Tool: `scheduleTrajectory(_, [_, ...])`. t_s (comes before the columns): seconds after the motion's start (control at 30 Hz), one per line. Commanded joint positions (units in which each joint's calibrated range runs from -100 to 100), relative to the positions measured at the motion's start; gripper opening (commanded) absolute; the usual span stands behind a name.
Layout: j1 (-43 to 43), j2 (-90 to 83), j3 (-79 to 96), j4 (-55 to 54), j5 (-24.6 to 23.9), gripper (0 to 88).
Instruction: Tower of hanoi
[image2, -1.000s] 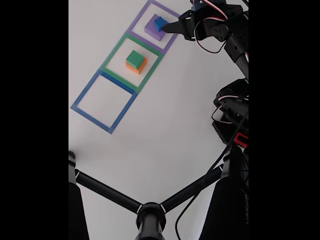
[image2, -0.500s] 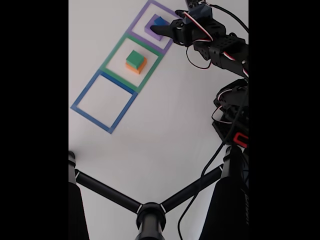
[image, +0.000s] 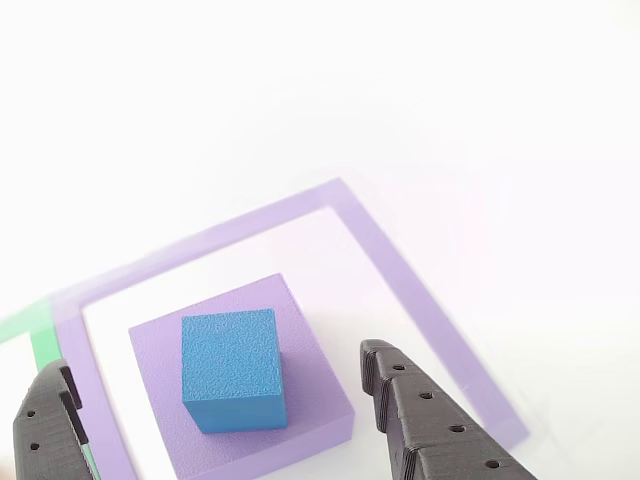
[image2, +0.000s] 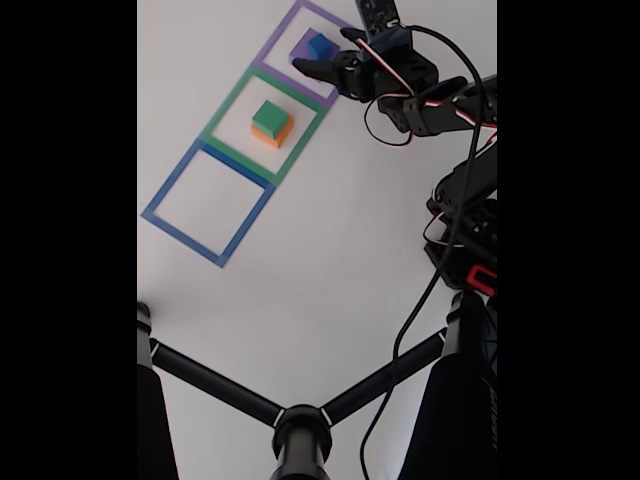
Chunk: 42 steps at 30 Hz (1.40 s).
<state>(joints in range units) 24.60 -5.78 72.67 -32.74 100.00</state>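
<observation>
From the other view I have the black two-finger gripper (image: 215, 400) spread wide, one ribbed finger (image: 425, 430) at the lower right and the other at the lower left edge, with nothing gripped between them. They straddle the small matte blue plastic cube (image: 230, 368), which sits on the wide matte purple plastic slab (image: 310, 385). I see clear gaps on both sides of the cube, so the fingers touch neither it nor, as far as I can tell, the slab. The slab lies inside the flat purple square outline (image: 400, 280) on the white table (image: 400, 100).

In the fixed view the gripper (image2: 318, 66) hangs just beside the blue cube (image2: 320, 45), and the arm hides much of the purple slab (image2: 300, 50) and one corner of the outline. The green square block (image2: 270, 117) rests on the orange square block (image2: 272, 136) inside the green square outline (image2: 225, 105), well apart from the gripper. The blue square outline (image2: 165, 195) sits beyond it.

Both fingers are cut off by the frame's bottom in the other view, and a green strip (image: 40, 345) shows only at the left edge.
</observation>
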Motion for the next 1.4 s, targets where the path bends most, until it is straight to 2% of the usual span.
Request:
scheduleTrajectory(0.0, [-0.44, 1.95, -3.40, -3.04, 0.00, 30.3])
scheduleTrajectory(0.4, [-2.07, 4.94, -4.67, -4.42, 0.00, 22.1])
scheduleTrajectory(0.8, [-2.65, 5.10, -4.04, -4.42, 0.00, 8.1])
scheduleTrajectory(1.1, [-3.60, 5.50, -4.31, -4.75, 0.00, 3.9])
scheduleTrajectory(1.37, [-4.47, 3.24, -4.49, -2.96, 0.00, 4.2])
